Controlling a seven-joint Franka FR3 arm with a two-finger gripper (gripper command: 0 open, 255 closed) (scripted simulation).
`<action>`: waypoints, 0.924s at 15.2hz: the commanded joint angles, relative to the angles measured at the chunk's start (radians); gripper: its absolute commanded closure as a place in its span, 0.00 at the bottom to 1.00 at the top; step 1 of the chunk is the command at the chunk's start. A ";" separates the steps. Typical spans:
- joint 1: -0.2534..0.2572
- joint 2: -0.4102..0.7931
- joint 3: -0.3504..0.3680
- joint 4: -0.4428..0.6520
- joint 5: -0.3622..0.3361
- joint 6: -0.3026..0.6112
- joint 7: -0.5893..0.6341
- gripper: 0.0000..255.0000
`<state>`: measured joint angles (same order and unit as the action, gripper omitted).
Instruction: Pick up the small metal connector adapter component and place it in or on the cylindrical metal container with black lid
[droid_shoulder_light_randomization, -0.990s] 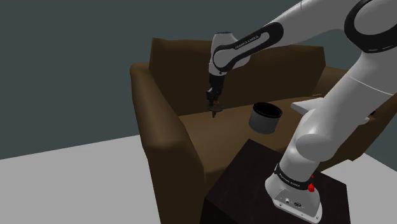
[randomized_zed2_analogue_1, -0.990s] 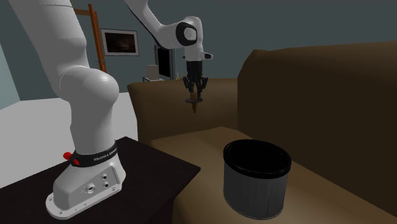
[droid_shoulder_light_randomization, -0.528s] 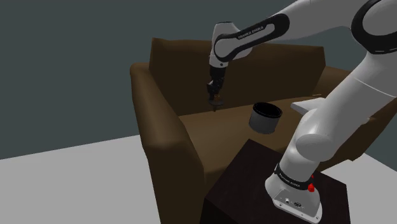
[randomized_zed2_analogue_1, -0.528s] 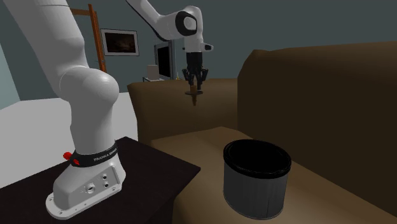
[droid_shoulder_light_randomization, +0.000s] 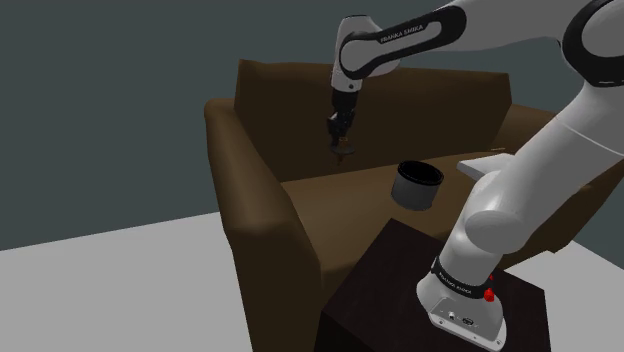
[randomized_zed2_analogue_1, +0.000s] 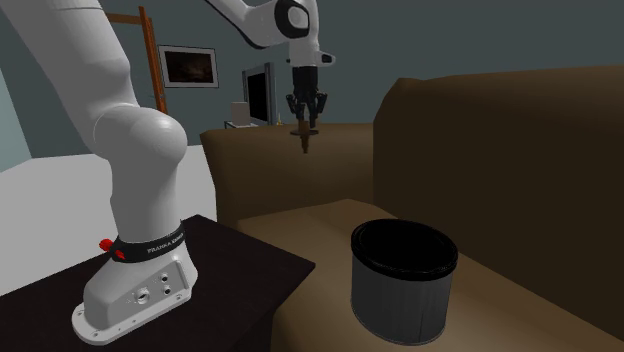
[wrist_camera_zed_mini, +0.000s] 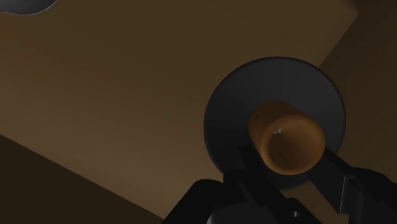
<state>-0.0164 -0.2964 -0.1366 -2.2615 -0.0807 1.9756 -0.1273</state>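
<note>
My black gripper (droid_shoulder_light_randomization: 342, 148) (randomized_zed2_analogue_1: 304, 126) hangs high over the brown sofa seat, in front of the backrest, shut on the small connector adapter (droid_shoulder_light_randomization: 343, 156) (randomized_zed2_analogue_1: 305, 139). In the wrist view the adapter (wrist_camera_zed_mini: 286, 137) is an orange-brown tube on a dark round disc, clasped between the two fingers (wrist_camera_zed_mini: 254, 175) of the gripper (wrist_camera_zed_mini: 296, 173). The cylindrical dark grey container (droid_shoulder_light_randomization: 417, 185) (randomized_zed2_analogue_1: 402, 282) with a black rim stands upright on the seat, toward the shoulder view's right of the gripper and well below it.
The brown sofa (droid_shoulder_light_randomization: 262, 190) has a high armrest on the shoulder view's left and a tall backrest (randomized_zed2_analogue_1: 500, 150). My dark stand (droid_shoulder_light_randomization: 400, 290) sits against the sofa front. A wooden frame (randomized_zed2_analogue_1: 150, 50) and a picture (randomized_zed2_analogue_1: 188, 66) lie behind.
The gripper has risen steadily with the adapter held in it, moving away from the seat. The container has not moved.
</note>
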 joint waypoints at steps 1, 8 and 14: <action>0.000 -0.005 0.001 0.023 0.000 -0.029 -0.002 1.00; -0.051 -0.075 -0.072 0.007 -0.034 -0.074 -0.111 1.00; -0.112 -0.120 -0.169 0.000 -0.080 -0.099 -0.247 1.00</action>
<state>-0.1193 -0.4072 -0.2908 -2.2550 -0.1523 1.8769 -0.3531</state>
